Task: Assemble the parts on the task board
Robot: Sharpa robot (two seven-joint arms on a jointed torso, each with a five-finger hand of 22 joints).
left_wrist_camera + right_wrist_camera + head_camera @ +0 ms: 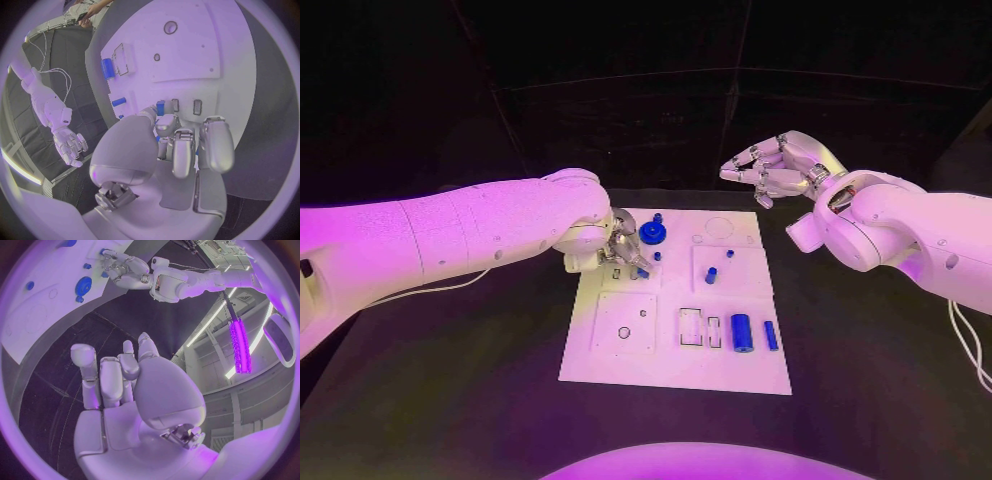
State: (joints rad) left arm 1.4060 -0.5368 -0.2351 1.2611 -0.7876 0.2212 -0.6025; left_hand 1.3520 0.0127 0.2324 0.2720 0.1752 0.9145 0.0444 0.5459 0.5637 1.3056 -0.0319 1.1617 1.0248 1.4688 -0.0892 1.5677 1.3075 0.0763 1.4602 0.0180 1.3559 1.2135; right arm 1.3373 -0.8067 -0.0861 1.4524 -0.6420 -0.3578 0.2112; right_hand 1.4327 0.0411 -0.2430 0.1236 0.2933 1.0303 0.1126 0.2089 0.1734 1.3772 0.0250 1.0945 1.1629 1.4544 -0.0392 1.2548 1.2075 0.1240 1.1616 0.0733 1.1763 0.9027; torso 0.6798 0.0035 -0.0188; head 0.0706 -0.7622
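The left hand (620, 250) covers the upper left part of the task board (625, 365), leaving the recesses by its fingertips largely in view. Its fingers (182, 152) grip a small blue part: in the left wrist view a sliver of blue shows between them, too small to identify. The blue gear-like part (655, 234) near the board's far edge is in full view beside that hand. In the right wrist view the board (37, 305) is cut off by the circle's rim, and its small blue pieces (29, 285) are too small to distinguish. The left arm (430, 245) is cut off at the picture's edge.
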